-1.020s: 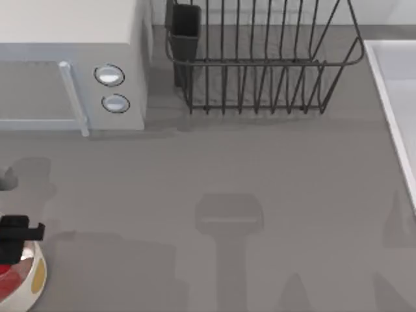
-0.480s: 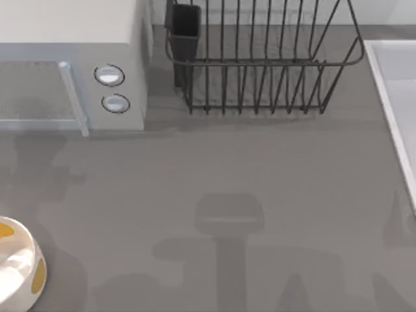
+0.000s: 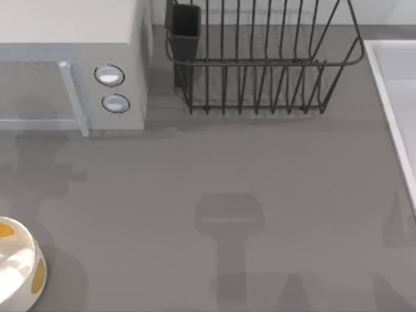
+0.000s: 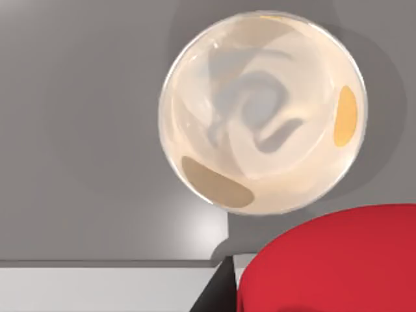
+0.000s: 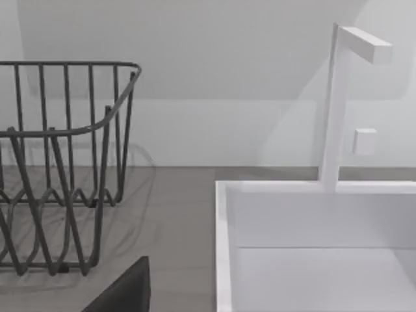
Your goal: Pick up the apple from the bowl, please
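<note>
Apple (image 4: 331,260) sits right up against the left wrist camera, a big red mass in the foreground, well above the bowl (image 4: 263,110), which lies empty below on the grey table (image 4: 78,130). Judging from that, the left claw is gripping the apple and has it lifted clear, though only a dark fingertip is visible against it, so the grip is inferred, not seen. Bowl interior is glossy white with only reflections inside, yellow-gold spots on the outer wall. In the top view the bowl (image 3: 16,270) is at the table's near left corner, partly cut by the frame edge, nothing red in it. Further back on the left is a microwave (image 3: 71,65) with two round knobs; behind the middle of the table stands a dark wire dish rack (image 3: 260,65); a white sink (image 3: 396,97) runs along the right side. Right wrist view looks at the dish rack (image 5: 58,162) and the sink (image 5: 312,247) with its white faucet (image 5: 338,97), so the right arm reads as parked on that side; can't tell its claw state. Task status: pick looks essentially done, apple out of the bowl and raised. What's left, at most, is holding it steady.
</note>
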